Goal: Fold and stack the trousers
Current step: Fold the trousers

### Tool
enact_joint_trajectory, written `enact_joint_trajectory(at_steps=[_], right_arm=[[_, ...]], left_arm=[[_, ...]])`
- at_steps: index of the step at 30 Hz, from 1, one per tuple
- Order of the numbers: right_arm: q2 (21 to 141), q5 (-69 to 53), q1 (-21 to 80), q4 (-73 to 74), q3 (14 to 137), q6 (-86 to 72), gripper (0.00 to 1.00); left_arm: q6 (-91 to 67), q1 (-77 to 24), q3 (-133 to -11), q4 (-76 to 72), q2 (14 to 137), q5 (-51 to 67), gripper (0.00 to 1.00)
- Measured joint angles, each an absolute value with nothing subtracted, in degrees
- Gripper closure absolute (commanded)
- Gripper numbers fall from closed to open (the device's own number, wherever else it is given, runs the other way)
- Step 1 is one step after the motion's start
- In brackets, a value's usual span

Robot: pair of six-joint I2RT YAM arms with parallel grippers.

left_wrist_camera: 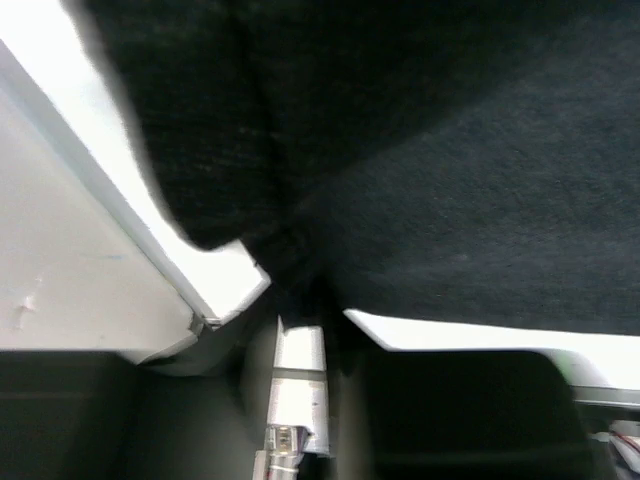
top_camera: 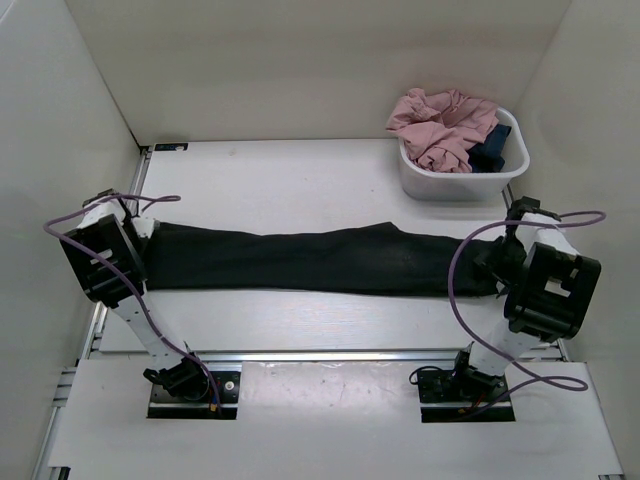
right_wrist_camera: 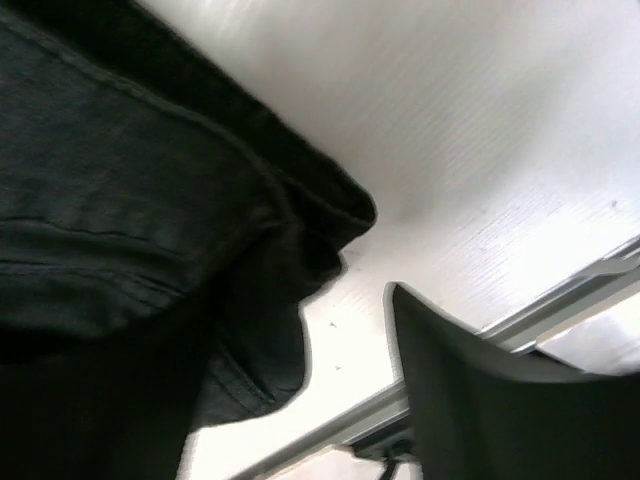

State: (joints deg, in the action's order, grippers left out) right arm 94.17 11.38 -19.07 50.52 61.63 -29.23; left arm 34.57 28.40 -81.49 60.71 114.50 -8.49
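The black trousers (top_camera: 320, 262) lie stretched in a long band across the table, from the left arm to the right arm. My left gripper (top_camera: 150, 240) is at their left end, near the table's left edge. In the left wrist view the fabric (left_wrist_camera: 450, 150) bunches to a point between the closed jaws of the left gripper (left_wrist_camera: 305, 300). My right gripper (top_camera: 498, 275) is at the right end. In the right wrist view its jaws stand apart with bare table between them, and the hemmed end (right_wrist_camera: 120, 200) lies against the left side of the right gripper (right_wrist_camera: 340, 340).
A white basket (top_camera: 420, 180) stands at the back right, holding a pink garment (top_camera: 440, 125) and a small dark blue garment (top_camera: 492, 150). White walls enclose the table on three sides. A metal rail (top_camera: 330, 353) runs along the near edge.
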Motion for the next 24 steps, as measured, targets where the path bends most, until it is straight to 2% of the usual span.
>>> enact_joint_trajectory(at_steps=[3, 7, 12, 18, 20, 21, 22, 24], right_arm=[[92.77, 10.81, -20.4, 48.95, 59.88, -29.43, 0.13], [84.86, 9.08, -21.61, 46.37, 55.96, -31.09, 0.07], [78.85, 4.4, -21.63, 40.1, 49.41, -34.83, 0.06], [85.03, 2.13, -21.63, 35.03, 45.23, -40.16, 0.06], [86.24, 1.72, -21.63, 34.54, 46.15, -40.84, 0.14], [86.87, 1.67, -21.63, 34.74, 46.59, -41.08, 0.2], [87.64, 1.48, -21.65, 34.96, 47.13, -41.41, 0.37], [89.6, 0.36, -21.63, 34.63, 48.18, -41.98, 0.53]], left_arm=[[34.13, 28.4, -81.52, 59.55, 114.59, -9.08, 0.54], [33.82, 28.4, -81.52, 58.61, 114.59, -9.17, 0.5], [33.43, 28.4, -81.14, 58.0, 114.54, -9.28, 0.49], [32.95, 28.4, -81.01, 58.0, 114.54, -9.89, 0.47], [32.73, 28.4, -81.01, 58.0, 114.54, -10.11, 0.47], [32.53, 28.4, -81.01, 58.0, 114.54, -10.13, 0.47], [32.4, 28.4, -81.01, 58.02, 114.54, -10.15, 0.47], [31.97, 28.4, -81.01, 58.13, 114.54, -10.2, 0.46]])
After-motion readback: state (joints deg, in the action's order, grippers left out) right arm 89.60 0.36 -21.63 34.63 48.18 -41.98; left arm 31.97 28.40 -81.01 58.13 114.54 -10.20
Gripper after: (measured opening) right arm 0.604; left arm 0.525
